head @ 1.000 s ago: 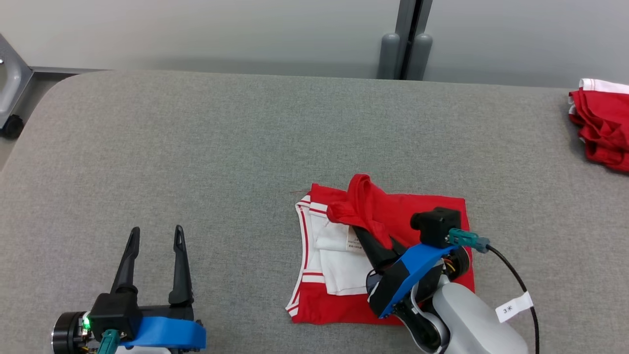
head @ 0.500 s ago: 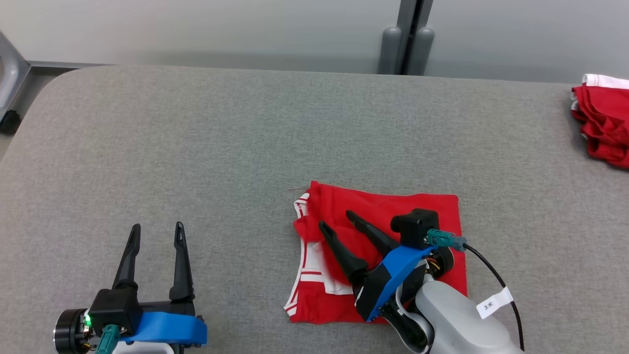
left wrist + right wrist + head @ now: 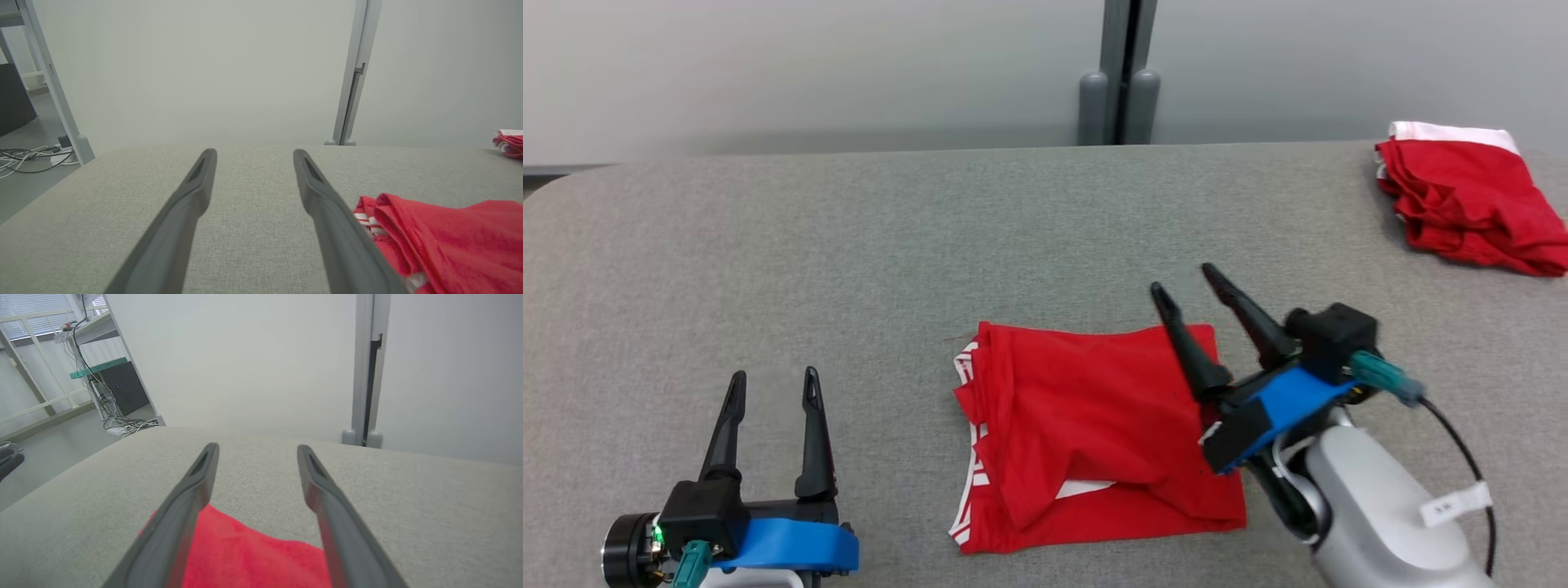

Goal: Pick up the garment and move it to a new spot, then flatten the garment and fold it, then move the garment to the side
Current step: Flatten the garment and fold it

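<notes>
Lying folded mid-surface (image 3: 849, 245), red garment (image 3: 1086, 425), white trim at its left edge. Right gripper (image 3: 1181, 278) spread wide, empty, above its far right corner. Left gripper (image 3: 773, 374) spread wide, empty, well apart near-left. Open room left and behind; red pile (image 3: 1462, 196) at far right edge.

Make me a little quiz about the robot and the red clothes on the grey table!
1. True or false: the right hand grips the folded red fabric garment.
2. Where is the crumpled red cloth pile? A: the grey padded table's far right corner. B: on the floor. C: in a basket.
3. Fill in: the fingers of the left hand stand ___.
Key: 1 false; 2 A; 3 open.
</notes>
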You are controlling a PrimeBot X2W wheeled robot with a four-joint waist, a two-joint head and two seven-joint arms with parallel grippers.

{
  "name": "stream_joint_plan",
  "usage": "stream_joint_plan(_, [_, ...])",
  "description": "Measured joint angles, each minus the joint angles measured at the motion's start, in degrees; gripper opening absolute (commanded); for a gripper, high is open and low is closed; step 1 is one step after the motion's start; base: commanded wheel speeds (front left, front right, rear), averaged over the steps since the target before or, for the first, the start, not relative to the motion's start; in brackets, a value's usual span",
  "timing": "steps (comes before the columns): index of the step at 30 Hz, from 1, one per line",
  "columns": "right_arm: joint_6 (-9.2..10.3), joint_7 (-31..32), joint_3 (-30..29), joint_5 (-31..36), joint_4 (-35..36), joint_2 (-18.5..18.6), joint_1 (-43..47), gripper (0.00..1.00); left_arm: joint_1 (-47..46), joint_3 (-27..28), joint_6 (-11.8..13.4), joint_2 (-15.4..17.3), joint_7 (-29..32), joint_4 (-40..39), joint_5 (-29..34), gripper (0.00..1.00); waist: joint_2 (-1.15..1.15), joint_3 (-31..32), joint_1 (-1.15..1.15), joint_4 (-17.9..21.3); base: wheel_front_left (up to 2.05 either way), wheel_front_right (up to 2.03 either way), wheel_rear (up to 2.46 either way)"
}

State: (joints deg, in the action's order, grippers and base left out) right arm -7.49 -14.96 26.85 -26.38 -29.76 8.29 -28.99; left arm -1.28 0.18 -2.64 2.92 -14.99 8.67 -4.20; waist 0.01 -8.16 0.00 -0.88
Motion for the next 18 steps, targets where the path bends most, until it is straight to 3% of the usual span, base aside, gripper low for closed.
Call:
stream_joint_plan(10, [0.00, -0.01, -13.45, 7.76, 12.03, 1.59, 10.81, 1.00, 0.18, -0.03, -0.41, 0.00, -0.01, 0.12, 0.74, 1.00, -0.01, 1.24, -0.01, 2.91, 0.00, 0.00, 0.00])
stream_joint_plan(18, [0.00, -0.01, -21.20, 10.84, 17.91, -0.68, 21.62, 1.00, 1.13, -0.12, -0.45, 0.00, -0.01, 0.58, 1.34, 1.00, -0.01, 2.53, -0.01, 3.24, 0.00, 0.00, 0.00])
